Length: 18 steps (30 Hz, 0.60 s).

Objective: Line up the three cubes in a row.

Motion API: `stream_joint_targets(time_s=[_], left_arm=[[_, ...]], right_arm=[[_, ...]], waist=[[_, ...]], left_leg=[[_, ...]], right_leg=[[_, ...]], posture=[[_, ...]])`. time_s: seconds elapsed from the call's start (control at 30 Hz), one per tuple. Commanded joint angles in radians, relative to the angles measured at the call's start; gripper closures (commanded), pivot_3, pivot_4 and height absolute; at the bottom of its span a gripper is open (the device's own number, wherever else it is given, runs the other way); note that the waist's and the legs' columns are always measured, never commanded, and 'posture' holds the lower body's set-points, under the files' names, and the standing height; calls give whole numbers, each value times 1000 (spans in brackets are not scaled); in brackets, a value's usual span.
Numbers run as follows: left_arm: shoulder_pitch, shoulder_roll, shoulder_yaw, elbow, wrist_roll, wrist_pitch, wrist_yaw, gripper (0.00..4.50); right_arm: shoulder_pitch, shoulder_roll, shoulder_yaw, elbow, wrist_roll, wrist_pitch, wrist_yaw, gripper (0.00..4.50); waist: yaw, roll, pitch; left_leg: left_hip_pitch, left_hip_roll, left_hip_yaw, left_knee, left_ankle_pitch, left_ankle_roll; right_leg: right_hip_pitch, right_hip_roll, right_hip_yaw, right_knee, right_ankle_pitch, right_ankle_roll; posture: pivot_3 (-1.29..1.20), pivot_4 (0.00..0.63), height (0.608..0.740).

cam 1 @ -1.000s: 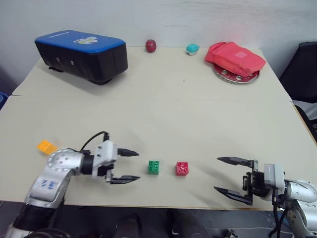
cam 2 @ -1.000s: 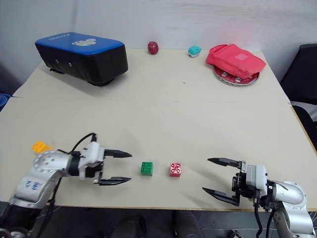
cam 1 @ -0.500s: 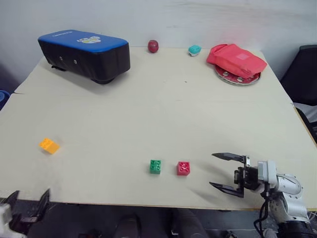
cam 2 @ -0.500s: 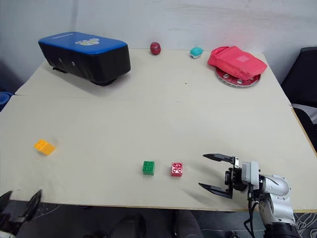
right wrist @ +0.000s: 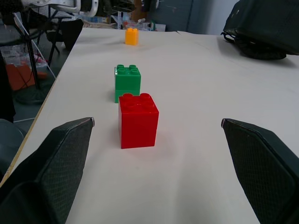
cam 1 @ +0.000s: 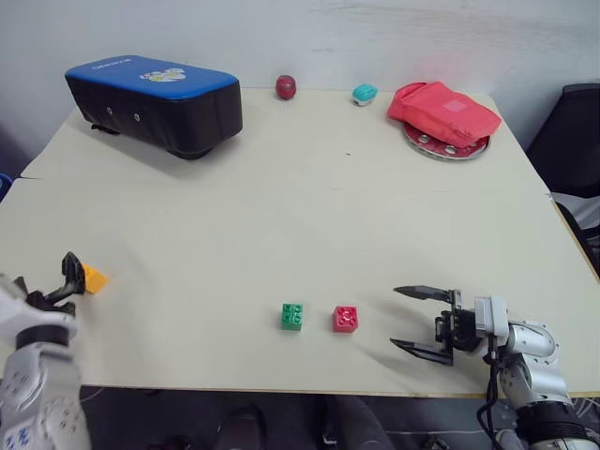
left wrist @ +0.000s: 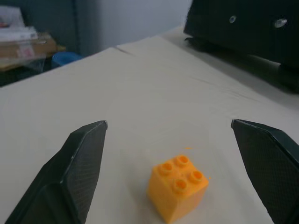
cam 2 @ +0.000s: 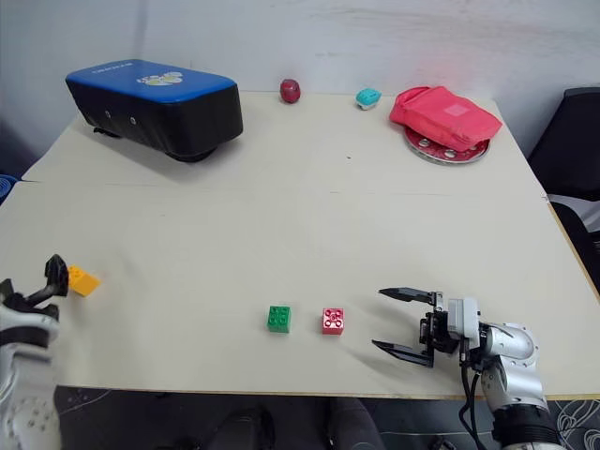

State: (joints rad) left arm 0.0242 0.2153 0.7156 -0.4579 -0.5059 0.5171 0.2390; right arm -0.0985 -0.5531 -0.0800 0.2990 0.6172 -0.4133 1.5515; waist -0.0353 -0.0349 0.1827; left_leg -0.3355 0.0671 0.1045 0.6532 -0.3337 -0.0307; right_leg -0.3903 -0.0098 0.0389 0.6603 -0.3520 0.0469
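Three cubes: one red cube [cam 1: 345, 319], one green cube [cam 1: 292, 316], one orange cube [cam 1: 94, 277].

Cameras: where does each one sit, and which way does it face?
Left and right eye views: on the head, looking down over the table; both grippers show, and the same scene.
Left wrist view: on the left wrist, facing the orange block between open jaws of the left gripper.
Right wrist view: facing the red block, green block and that orange block; right gripper open.
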Motion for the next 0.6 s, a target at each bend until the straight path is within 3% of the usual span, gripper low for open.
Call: stream_joint_targets(time_s=[0.03, 0.3, 0.47, 0.6], left_arm=[[-82, -28, -47, -39, 54, 98, 159, 35], [-163, -87, -98, 16, 166, 169, 303, 35], [-185, -105, -97, 51, 187, 158, 308, 35], [-199, -111, -87, 90, 200, 146, 315, 801]], right_arm=[[-3, 1, 1, -40, 9, 4, 54, 0], [6, 7, 3, -68, -1, 12, 21, 0], [16, 9, 3, -112, -10, 39, -12, 0], [20, 12, -1, -136, -15, 59, -33, 0]], waist=[[4, 0, 0], [7, 0, 0], [8, 0, 0], [9, 0, 0]], left_leg=[[0, 0, 0, 0, 0, 0], [0, 0, 0, 2, 1, -1], [0, 0, 0, 2, 1, -2], [0, 0, 0, 3, 1, -2]], right_leg=[[0, 0, 0, 0, 0, 0], [0, 0, 0, 1, 0, 0], [0, 0, 0, 1, 0, 0], [0, 0, 0, 1, 0, 0]], posture=[[0, 150, 740], [0, 150, 740], [0, 150, 740], [0, 150, 740]])
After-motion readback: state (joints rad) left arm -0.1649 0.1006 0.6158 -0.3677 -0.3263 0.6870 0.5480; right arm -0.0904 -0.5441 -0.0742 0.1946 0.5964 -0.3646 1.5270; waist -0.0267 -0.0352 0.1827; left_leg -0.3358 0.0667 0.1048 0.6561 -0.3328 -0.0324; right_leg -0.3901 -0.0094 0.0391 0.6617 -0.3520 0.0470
